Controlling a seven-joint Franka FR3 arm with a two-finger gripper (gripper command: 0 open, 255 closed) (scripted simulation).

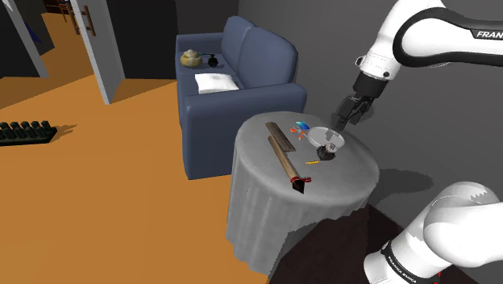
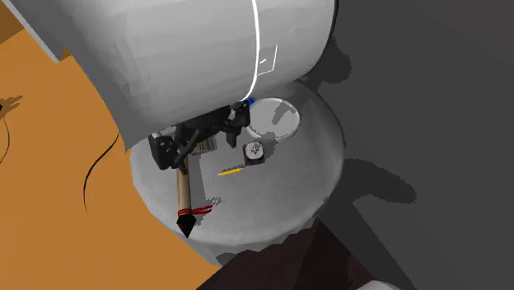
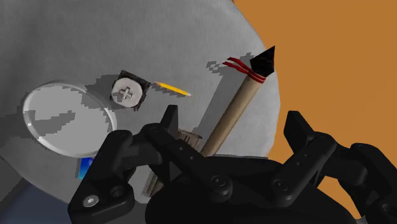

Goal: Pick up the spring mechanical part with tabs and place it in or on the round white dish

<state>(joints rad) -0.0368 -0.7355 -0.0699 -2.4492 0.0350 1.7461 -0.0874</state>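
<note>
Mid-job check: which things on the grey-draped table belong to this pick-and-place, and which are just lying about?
Belongs to the job: small dark square spring part with pale round cross-marked top; round white dish; black two-finger gripper, open.
Lying about: long tan stick with red bands and black pointed tip; thin yellow pencil-like sliver; small blue item near the dish; dark brown plank.

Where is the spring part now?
In the shoulder view the spring part lies on the draped table's right half, between the round dish and a small yellow pencil.
</note>
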